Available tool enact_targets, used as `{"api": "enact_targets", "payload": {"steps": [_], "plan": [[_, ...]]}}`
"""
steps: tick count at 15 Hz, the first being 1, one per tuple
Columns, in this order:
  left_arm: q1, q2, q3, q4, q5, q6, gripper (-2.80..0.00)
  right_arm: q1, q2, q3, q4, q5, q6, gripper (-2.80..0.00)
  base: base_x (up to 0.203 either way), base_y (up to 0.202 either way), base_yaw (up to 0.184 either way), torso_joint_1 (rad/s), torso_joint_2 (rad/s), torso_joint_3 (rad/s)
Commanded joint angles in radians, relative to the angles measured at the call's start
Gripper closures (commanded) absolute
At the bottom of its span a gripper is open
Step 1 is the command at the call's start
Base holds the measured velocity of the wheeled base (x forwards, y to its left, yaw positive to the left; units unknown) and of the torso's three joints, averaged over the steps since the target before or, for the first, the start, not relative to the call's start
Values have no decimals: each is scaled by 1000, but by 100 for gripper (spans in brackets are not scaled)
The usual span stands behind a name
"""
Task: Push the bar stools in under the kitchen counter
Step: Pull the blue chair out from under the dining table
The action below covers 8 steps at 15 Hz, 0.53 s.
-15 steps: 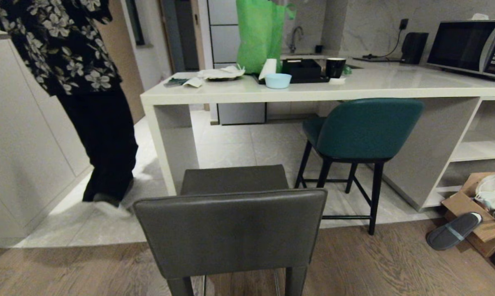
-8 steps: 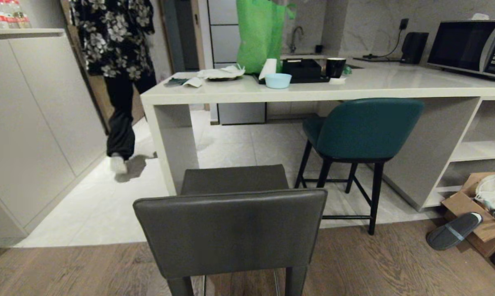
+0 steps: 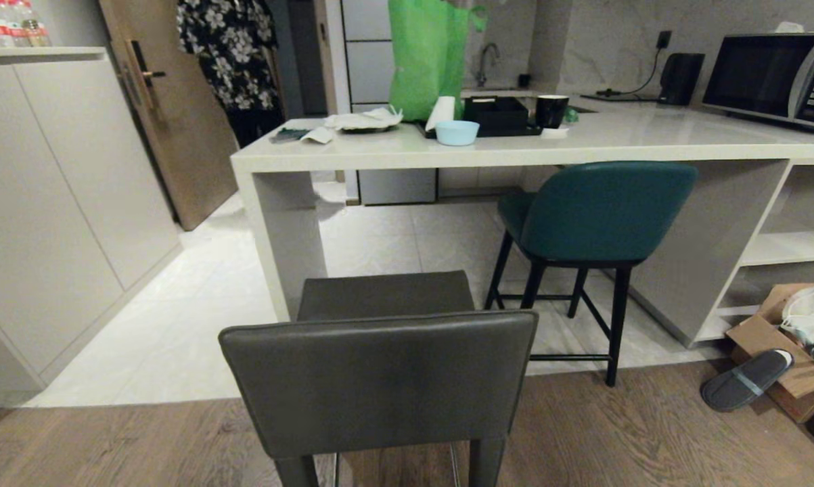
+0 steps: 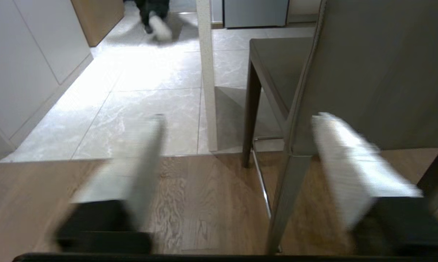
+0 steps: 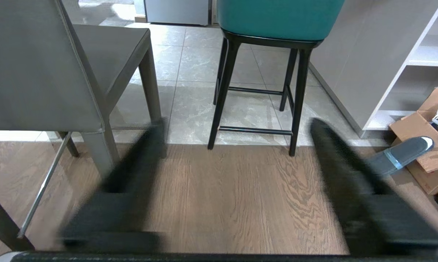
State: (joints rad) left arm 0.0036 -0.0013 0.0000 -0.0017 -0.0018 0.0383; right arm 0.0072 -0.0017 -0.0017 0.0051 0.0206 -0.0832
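Two bar stools wait for you: the grey stool [image 3: 379, 368] stands well out from the kitchen counter [image 3: 447, 152], near its left corner, while the teal stool [image 3: 599, 216] has its seat already partly under the long edge. Both arms hang low behind the grey stool; the left gripper [image 4: 237, 145] and the right gripper [image 5: 237, 145] have their fingers apart and hold nothing. Push the backrest in the middle and drive straight, so the legs pass beside the counter's side panel [image 3: 288, 237].
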Motion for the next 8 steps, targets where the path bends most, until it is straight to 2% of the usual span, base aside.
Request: {"api": "enact_targets", "payload": {"steps": [1, 8], "plan": [[-1, 1, 3, 0, 0, -1, 0, 0, 2, 0, -1, -2, 2, 0, 0, 0, 0, 0, 0, 0], [-1, 1, 3, -1, -3, 2, 0, 0, 2, 0, -1, -1, -1, 0, 0, 0, 0, 0, 0, 0]]}}
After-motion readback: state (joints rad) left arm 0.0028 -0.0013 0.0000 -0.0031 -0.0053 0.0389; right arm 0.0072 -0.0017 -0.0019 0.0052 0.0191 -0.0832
